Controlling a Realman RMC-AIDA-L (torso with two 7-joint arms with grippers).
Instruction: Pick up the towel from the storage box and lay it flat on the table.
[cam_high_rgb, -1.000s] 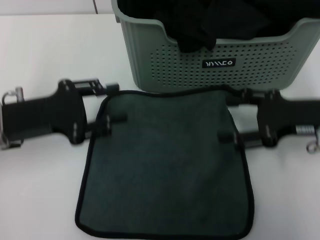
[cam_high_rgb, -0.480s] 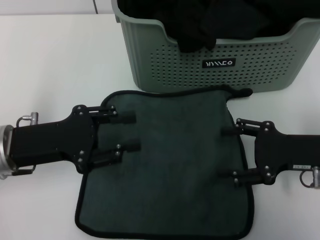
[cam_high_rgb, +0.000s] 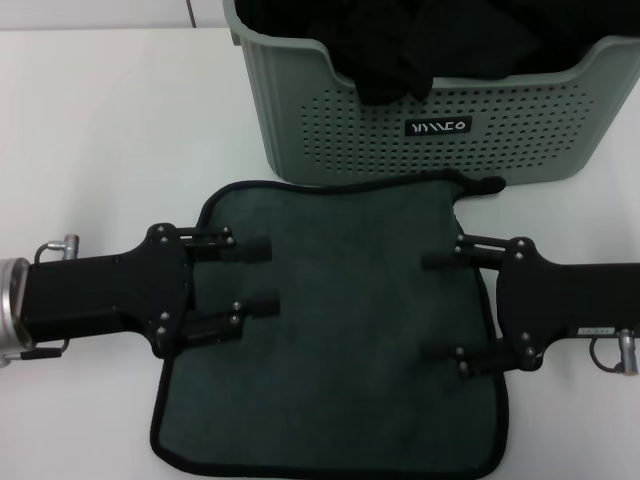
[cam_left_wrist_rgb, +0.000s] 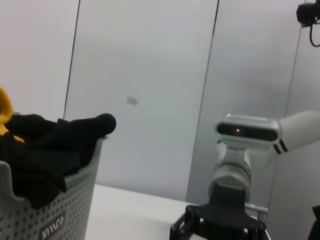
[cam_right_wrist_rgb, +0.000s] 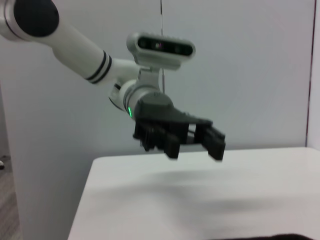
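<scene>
Grey-green towel (cam_high_rgb: 340, 320), perforated grey-green storage box (cam_high_rgb: 400, 130)

Towel (cam_high_rgb: 340, 330) flat on tabletop (cam_high_rgb: 100, 120), dark side up, between both spread hands; box (cam_high_rgb: 440, 110) just beyond, black cloths inside.

A small black logo label (cam_high_rgb: 438, 127) on the storage box (cam_high_rgb: 330, 120) is unreadable.

Black cloths (cam_left_wrist_rgb: 42, 150) are seen heaped over the storage box (cam_left_wrist_rgb: 45, 217) rim, with the right pincer (cam_left_wrist_rgb: 220, 227) beyond above the desk (cam_left_wrist_rgb: 135, 212).
</scene>
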